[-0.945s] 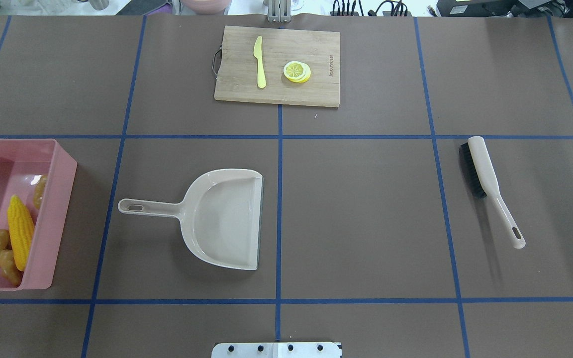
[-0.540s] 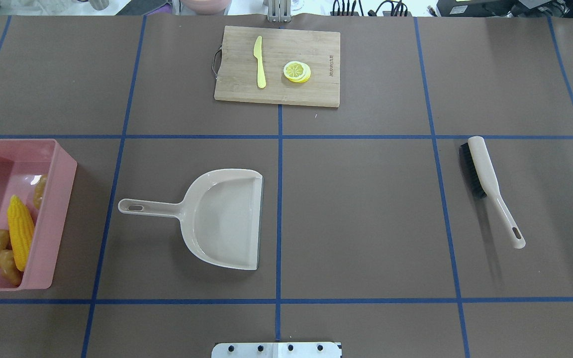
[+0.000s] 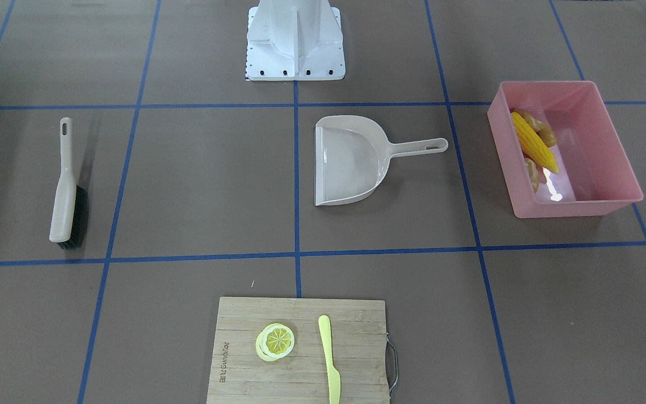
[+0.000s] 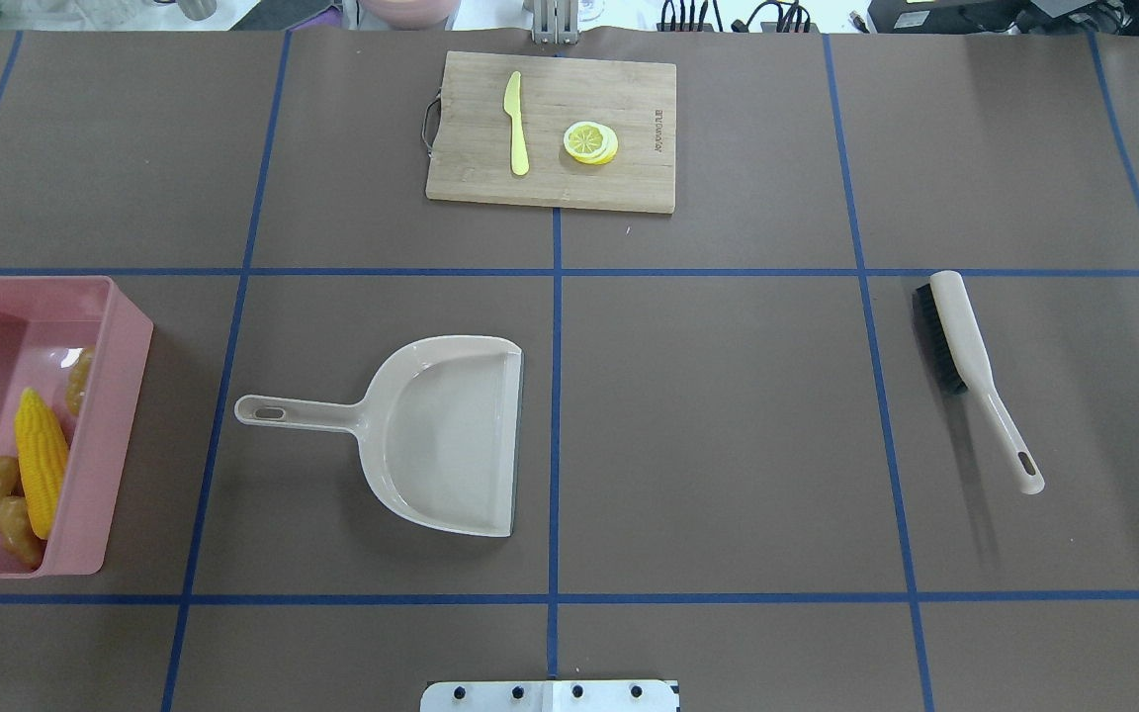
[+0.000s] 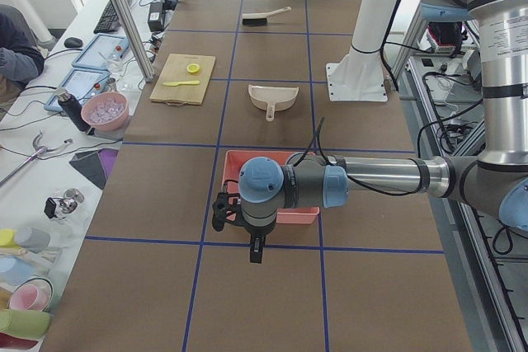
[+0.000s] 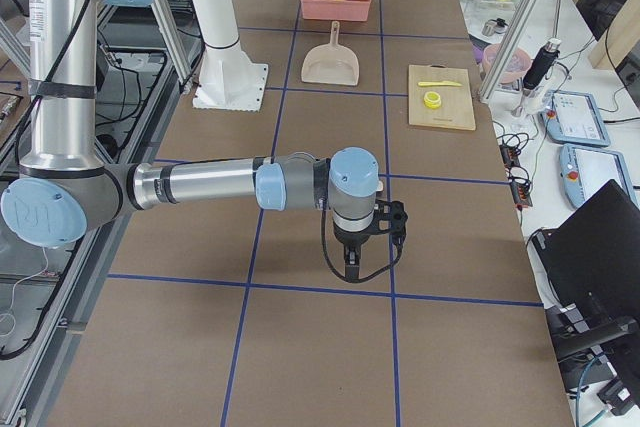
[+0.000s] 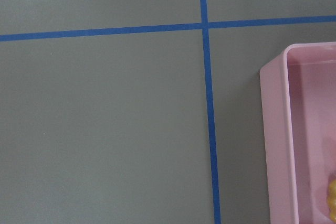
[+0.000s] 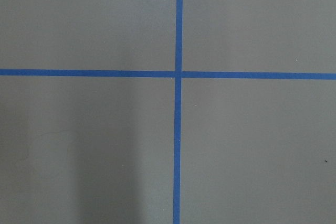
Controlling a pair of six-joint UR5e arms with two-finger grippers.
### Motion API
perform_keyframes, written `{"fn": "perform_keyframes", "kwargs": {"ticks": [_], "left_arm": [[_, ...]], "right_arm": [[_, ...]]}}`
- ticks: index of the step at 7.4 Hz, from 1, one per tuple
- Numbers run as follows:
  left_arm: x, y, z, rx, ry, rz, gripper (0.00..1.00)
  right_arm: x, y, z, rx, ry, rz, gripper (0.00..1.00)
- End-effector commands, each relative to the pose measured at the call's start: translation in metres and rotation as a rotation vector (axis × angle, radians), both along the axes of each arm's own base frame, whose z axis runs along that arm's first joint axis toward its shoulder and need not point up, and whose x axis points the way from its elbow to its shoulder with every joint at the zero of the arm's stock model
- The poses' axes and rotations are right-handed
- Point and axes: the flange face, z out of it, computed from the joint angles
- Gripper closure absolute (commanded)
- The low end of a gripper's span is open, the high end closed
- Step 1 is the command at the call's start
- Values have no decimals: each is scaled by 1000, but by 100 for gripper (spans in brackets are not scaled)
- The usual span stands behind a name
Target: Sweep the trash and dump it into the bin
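Observation:
The pink bin point(image 4: 125, 396) stands at the table's left end; it also shows in the front view point(image 3: 575, 207) and, by one corner, in the left wrist view point(image 7: 275, 145). Inside lie the yellow corn cob point(image 4: 41, 460), the knobbly ginger root point(image 4: 1, 504) and the tan potato-like lump point(image 4: 80, 381). The left gripper point(image 5: 256, 253) shows only in the exterior left view, hanging just past the bin's near end. The right gripper point(image 6: 352, 269) shows only in the exterior right view, over bare table. I cannot tell whether either is open or shut.
The beige dustpan point(image 4: 441, 435) lies empty near the table's middle, handle toward the bin. The brush point(image 4: 970, 366) lies at the right. A wooden cutting board point(image 4: 629, 178) at the far side carries a pale yellow knife point(image 4: 516, 124) and lemon slices point(image 4: 590, 141).

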Motion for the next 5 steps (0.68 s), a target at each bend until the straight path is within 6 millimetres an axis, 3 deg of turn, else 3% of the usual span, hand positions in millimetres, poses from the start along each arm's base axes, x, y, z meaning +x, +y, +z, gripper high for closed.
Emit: {"fn": "perform_keyframes", "kwargs": {"ticks": [1, 5], "left_arm": [[-1, 5, 0, 0, 2, -4, 2], [-3, 5, 0, -1, 6, -12, 2]], "right_arm": [[0, 0, 0, 1, 0, -1, 0], [0, -1, 0, 0, 0, 0, 0]]}}
